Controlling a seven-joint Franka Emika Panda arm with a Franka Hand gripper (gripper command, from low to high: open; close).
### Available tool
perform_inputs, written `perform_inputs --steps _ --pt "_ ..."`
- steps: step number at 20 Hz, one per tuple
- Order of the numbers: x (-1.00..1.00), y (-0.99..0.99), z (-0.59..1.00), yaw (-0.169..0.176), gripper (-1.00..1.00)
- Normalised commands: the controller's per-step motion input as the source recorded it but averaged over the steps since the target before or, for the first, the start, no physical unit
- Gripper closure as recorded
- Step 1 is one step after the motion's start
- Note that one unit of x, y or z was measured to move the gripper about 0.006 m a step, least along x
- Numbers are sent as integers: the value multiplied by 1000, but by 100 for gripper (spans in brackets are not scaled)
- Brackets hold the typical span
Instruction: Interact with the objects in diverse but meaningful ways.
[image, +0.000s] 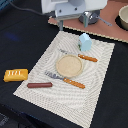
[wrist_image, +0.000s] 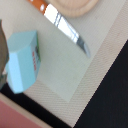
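A dark desk (image: 20, 40) carries a placemat (image: 55, 92); the blue carton (image: 85, 42) stands near its far edge. The gripper (image: 61, 22) hovers nearby, open—likely approaching; next, descend onto the carton.
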Motion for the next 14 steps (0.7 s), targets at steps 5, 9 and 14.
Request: perform_inputs --steps 5,9,14 --pt "-134 -632 -188 112 -100" --pt "-114 -334 -157 207 -100" --pt "-108 -357 -66 205 -100"
